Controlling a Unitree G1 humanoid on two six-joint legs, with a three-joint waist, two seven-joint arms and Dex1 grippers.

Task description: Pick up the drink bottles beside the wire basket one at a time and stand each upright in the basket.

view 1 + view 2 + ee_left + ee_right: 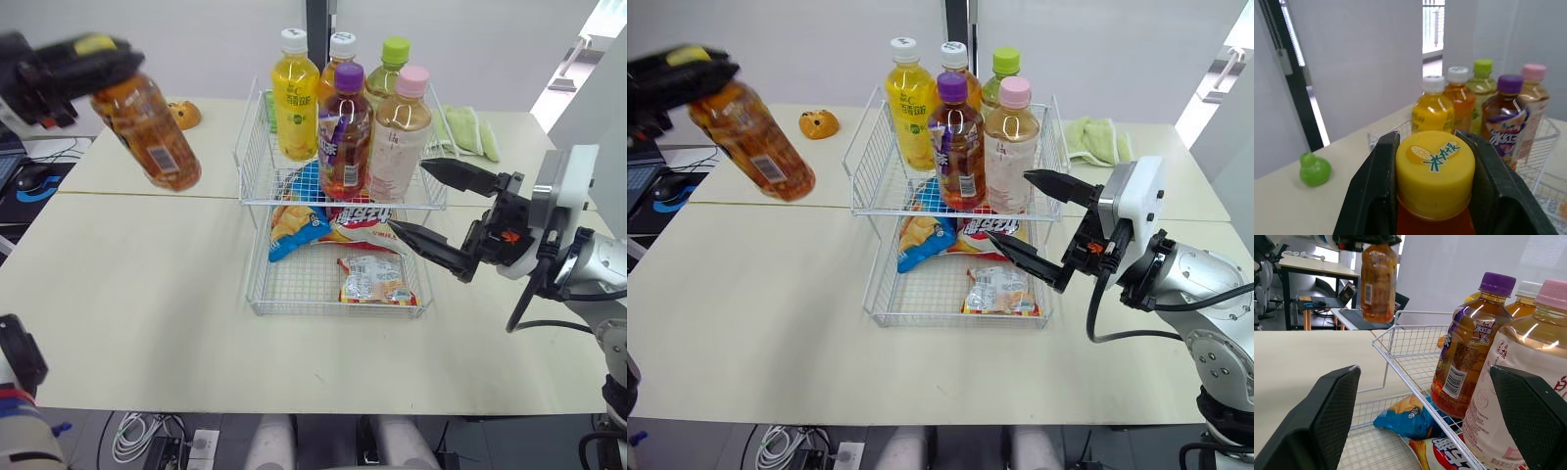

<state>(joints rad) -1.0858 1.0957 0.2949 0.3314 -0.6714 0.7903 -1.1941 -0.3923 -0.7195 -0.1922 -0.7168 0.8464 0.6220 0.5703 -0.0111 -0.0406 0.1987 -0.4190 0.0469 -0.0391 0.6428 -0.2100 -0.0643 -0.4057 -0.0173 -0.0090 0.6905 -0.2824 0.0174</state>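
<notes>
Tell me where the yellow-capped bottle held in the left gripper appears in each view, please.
Left eye view: the yellow-capped bottle is at upper left, tilted in the left gripper, left of the wire basket.
Right eye view: upper left too.
Left wrist view: its cap sits between the two fingers.
Right wrist view: in the air beyond the basket rim.
Shared landmark: the purple-capped bottle standing in the basket.

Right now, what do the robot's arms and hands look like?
Each hand is a pair of black fingers. The right hand has long pointed fingers with finely textured inner faces, a white boxy block behind them, a small orange mark, and a black cable looping to a rounded silver-grey arm. The left hand looks broader.
</notes>
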